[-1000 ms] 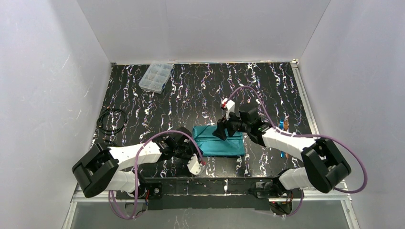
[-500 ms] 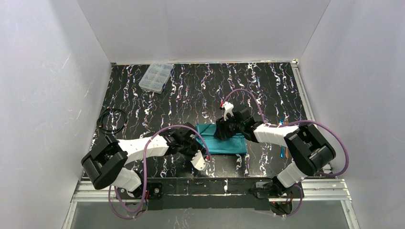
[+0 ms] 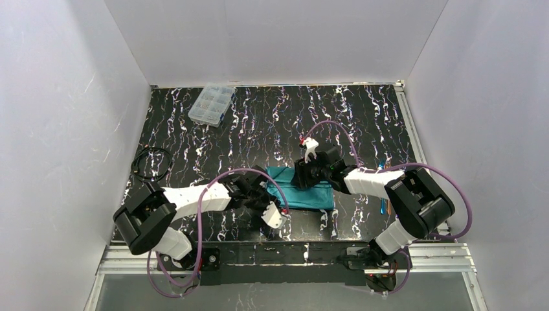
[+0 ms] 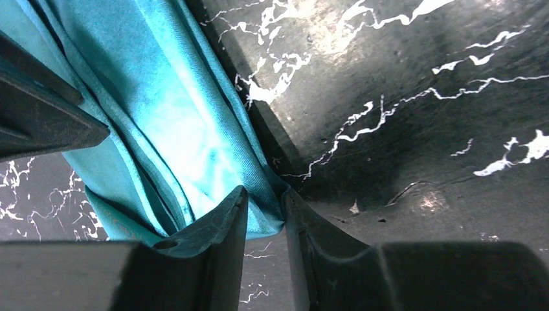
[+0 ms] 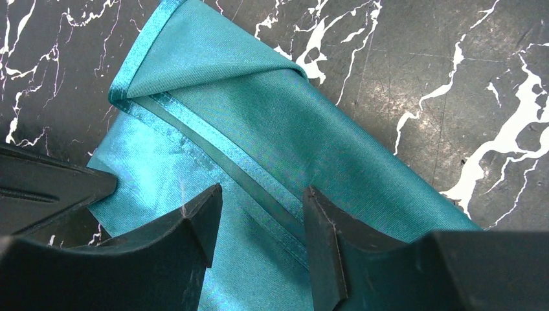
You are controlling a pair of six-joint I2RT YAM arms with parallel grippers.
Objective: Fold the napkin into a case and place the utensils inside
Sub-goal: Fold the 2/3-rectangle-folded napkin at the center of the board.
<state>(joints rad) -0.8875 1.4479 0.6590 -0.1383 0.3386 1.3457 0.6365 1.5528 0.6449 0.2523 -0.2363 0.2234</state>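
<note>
Teal-green cloth, the napkin (image 3: 315, 195), sits folded into a flat rectangle near the front middle of the black marbled table (image 3: 259, 123). The left gripper (image 4: 265, 195) is down at its near-left corner, fingers narrow with the folded edge poking into the gap; honestly can't tell if it's actually pinched. The right gripper (image 5: 262, 191) is over the middle of the napkin, fingers fairly wide, straddling the stitched hem, gripping nothing. The utensils (image 3: 383, 206) lie off to the right, partly hidden behind that arm.
</note>
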